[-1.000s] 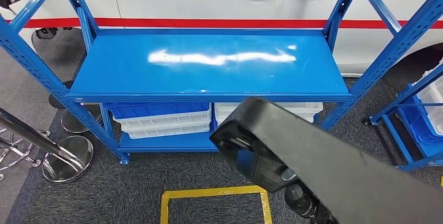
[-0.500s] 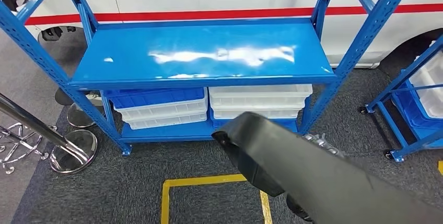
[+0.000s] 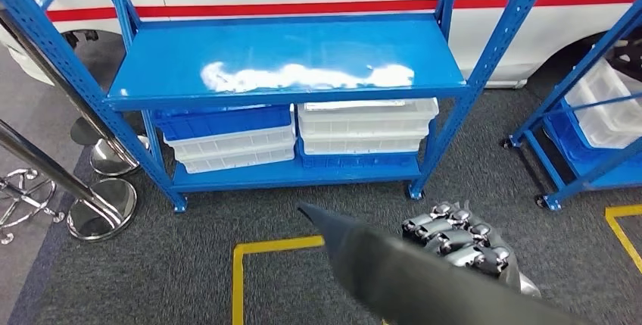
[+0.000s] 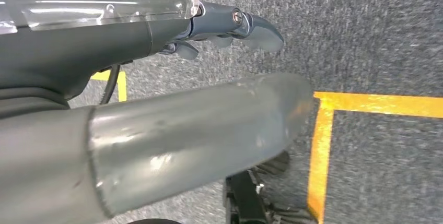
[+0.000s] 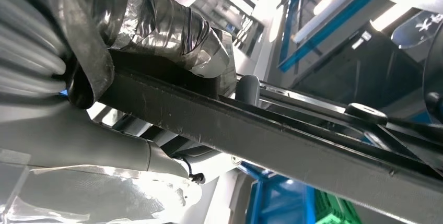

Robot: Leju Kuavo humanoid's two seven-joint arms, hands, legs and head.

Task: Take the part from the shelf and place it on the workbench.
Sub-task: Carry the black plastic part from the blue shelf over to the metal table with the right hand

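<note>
from our head view our right hand (image 3: pixel 460 243) grips the long black part (image 3: pixel 409 279); at the wrist, the part (image 5: pixel 292 145) crosses beneath its thumb. left hand (image 4: pixel 230 25): we cannot tell.

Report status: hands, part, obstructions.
Right hand grips long black flat part. Left hand hangs over grey carpet, holding nothing. Blue metal shelf ahead.

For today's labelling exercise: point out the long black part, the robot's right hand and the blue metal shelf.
long black part (image 3: pixel 401 279), head view, upper face near its tip
right hand (image 3: pixel 458 238), head view, knuckles
blue metal shelf (image 3: pixel 288 48), head view, top board
</note>
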